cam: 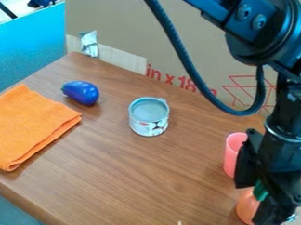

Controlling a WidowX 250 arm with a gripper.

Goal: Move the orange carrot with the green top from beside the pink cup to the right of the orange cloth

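The gripper [257,195] hangs low over the right side of the table, directly above and partly in front of an orange object [246,208] with a green part at its top. Whether the two touch is hidden. Just behind and left of the gripper stands a pink cup [233,157], partly covered by it. A small tin can [149,117] is upright near the middle of the table. Left of the can lies a blue eggplant-shaped toy [82,92]. A folded orange cloth [28,126] rests flat at the left edge.
The brown wooden table [144,179] has its front edge at the lower left. A cardboard panel [131,25] stands along the back, with a blue panel [31,47] to its left. A black cable [186,60] loops down from the arm before the cardboard.
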